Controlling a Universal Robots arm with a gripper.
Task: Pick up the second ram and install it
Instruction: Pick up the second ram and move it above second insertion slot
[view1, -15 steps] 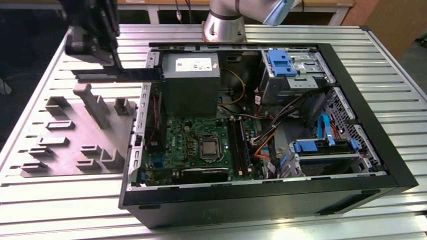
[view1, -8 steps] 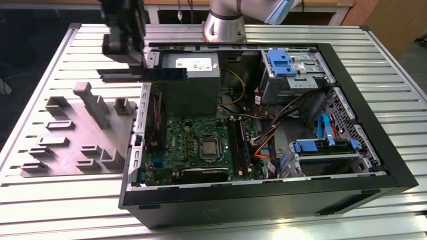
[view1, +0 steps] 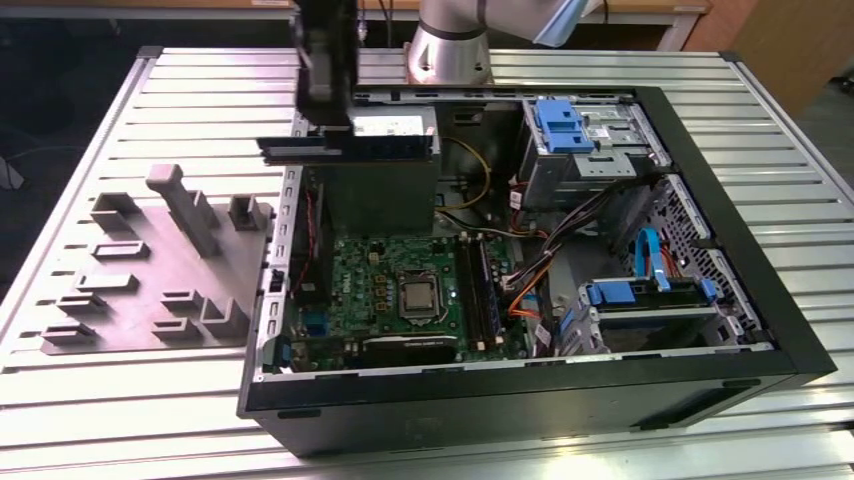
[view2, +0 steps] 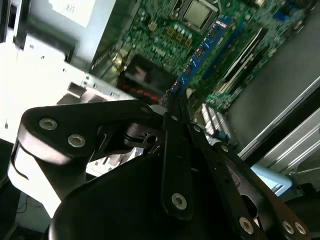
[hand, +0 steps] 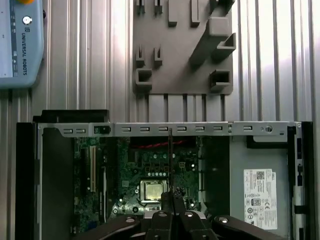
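The gripper (view1: 339, 134) is hanging over the open computer case (view1: 507, 402), near the case wall on the exterior view's left. Its fingers are pressing together on the second ram (view1: 350, 149) and are pinching it by the upper long edge. The ram is lying level in the air, with its long side running across the exterior view, and it is not touching anything below. Behind it the grey power supply (view1: 387, 122) is showing.

In the first wrist view the gripper (hand: 170, 201) is pointing down at the motherboard (hand: 125, 175). The ram (hand: 170, 160) is showing there edge-on as a thin dark line, just beside the processor (hand: 152, 190). In the second wrist view the ram (view2: 202, 50) is running away from the gripper (view2: 172, 102) as a narrow blue strip above the green board.

The long black memory sockets (view1: 477, 290) are lying on the motherboard (view1: 367, 265), next to the processor (view1: 420, 296), on the side of the exterior view's right. The ram is well apart from them.

The case is standing on a ribbed metal table (view1: 134, 400). A grey fixture plate (view1: 140, 255) with raised blocks is lying on the table just beside the case, on the exterior view's left.
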